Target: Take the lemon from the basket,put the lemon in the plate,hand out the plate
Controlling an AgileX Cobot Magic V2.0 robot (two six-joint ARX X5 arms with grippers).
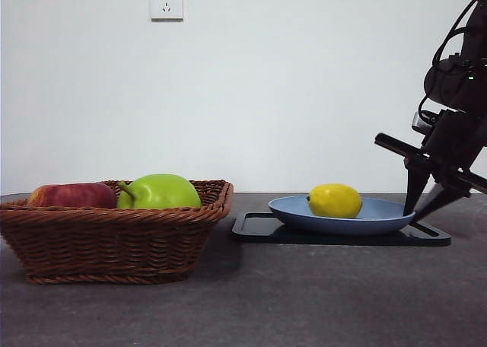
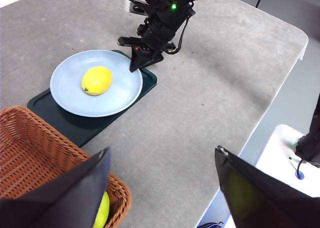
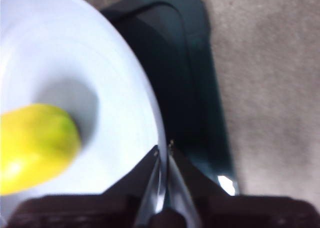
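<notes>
The yellow lemon [image 1: 335, 201] [image 2: 97, 80] [image 3: 35, 143] lies in the blue plate [image 1: 380, 224] [image 2: 120, 95] [image 3: 100, 63], which rests on a black tray. My right gripper [image 1: 420, 210] [image 2: 136, 65] [image 3: 163, 150] comes down at the plate's right rim, its jaws shut on that rim. The wicker basket [image 1: 114, 240] [image 2: 30, 148] stands to the left. My left gripper [image 2: 161, 152] hovers high over the basket's corner, open and holding nothing; the front view does not show it.
A red apple [image 1: 72, 195] and a larger green fruit [image 1: 160, 191] [image 2: 102, 210] sit in the basket. The black tray [image 1: 259, 229] [image 2: 75, 125] [image 3: 185, 63] lies under the plate. The table's edge [image 2: 260, 123] runs near the left gripper.
</notes>
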